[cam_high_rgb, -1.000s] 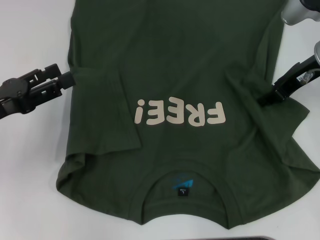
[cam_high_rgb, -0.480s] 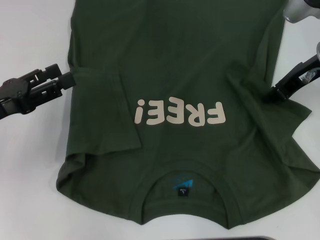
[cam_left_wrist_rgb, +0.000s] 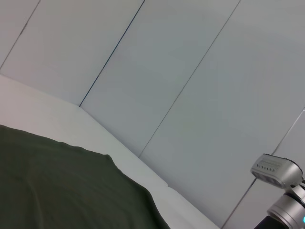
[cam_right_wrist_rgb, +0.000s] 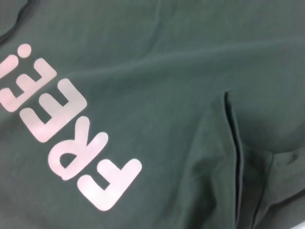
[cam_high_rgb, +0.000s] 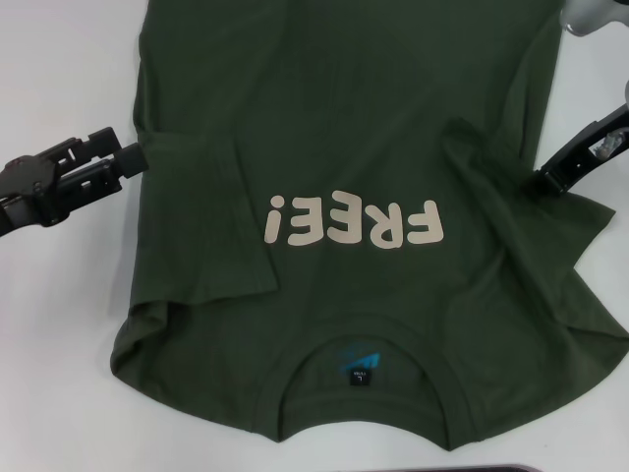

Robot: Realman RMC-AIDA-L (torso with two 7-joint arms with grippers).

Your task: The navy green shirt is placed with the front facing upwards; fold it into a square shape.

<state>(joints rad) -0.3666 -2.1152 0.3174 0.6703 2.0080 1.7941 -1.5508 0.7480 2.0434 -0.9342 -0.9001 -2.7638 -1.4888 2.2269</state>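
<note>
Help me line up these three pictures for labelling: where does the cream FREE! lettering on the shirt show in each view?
Head view: the FREE! lettering sits mid-picture on the navy green shirt, upside down, above the collar.
Left wrist view: lettering not in it; only plain shirt fabric.
Right wrist view: lettering runs diagonally down the picture's left part.
Shared landmark: the folded-in sleeve beside the F, also in the right wrist view.

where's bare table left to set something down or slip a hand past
Bare white table lies on the robot's left of the shirt, though the left gripper reaches across it to the shirt's edge. A strip runs along the near edge beside the collar. On the right, the right gripper crowds the sleeve; only a small patch beyond it is free.
</note>
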